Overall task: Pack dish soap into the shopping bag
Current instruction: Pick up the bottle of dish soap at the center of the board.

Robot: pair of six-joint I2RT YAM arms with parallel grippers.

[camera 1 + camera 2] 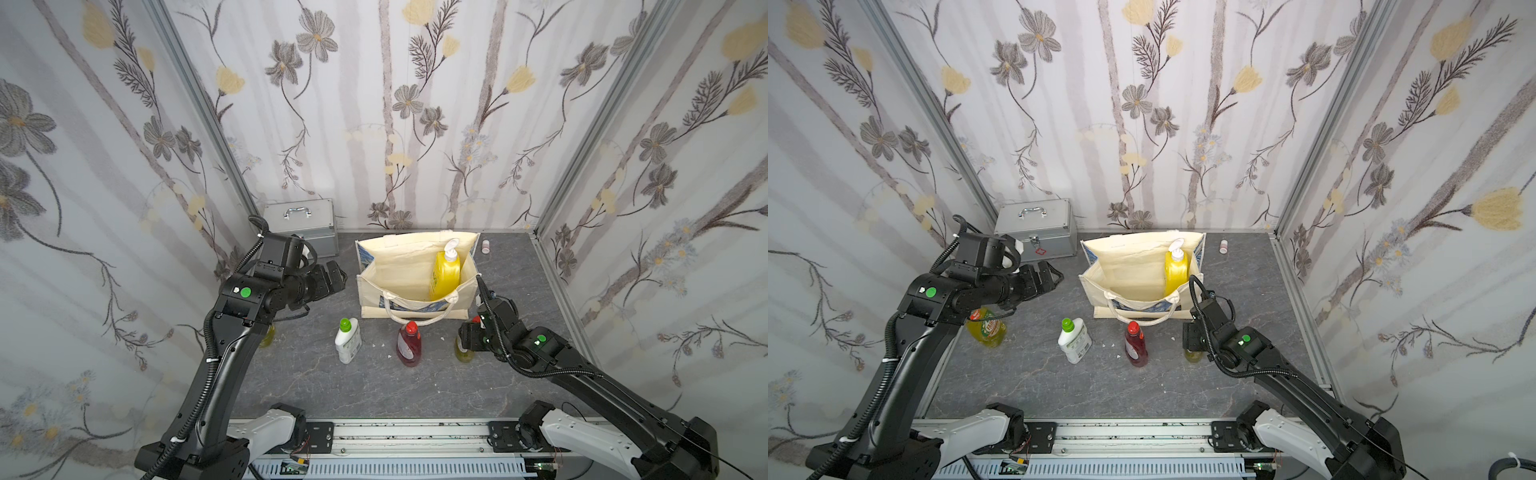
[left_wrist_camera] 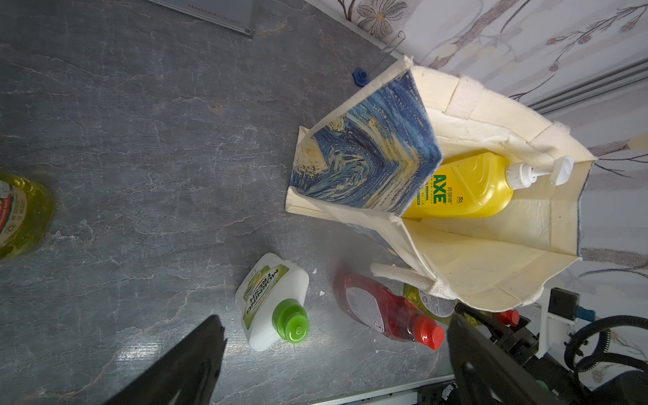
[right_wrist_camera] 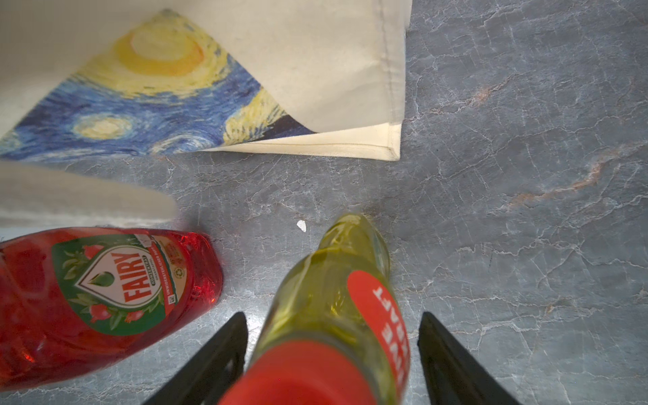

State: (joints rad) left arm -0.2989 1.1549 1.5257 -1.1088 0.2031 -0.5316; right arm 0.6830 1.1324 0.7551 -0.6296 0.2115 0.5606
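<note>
The shopping bag stands open at the back of the table, with the big yellow pump bottle upright inside. In front of it stand a white green-capped bottle, a red bottle and a yellow-green red-capped bottle. My right gripper is open around this bottle's neck, with a gap on each side. Another yellow-green bottle stands at the left, under my left arm. My left gripper hangs open and empty, left of the bag.
A silver metal case sits in the back left corner. A small white vial stands behind the bag at the right. A blue cap lies by the back wall. Floral walls close three sides, and a metal rail runs along the front.
</note>
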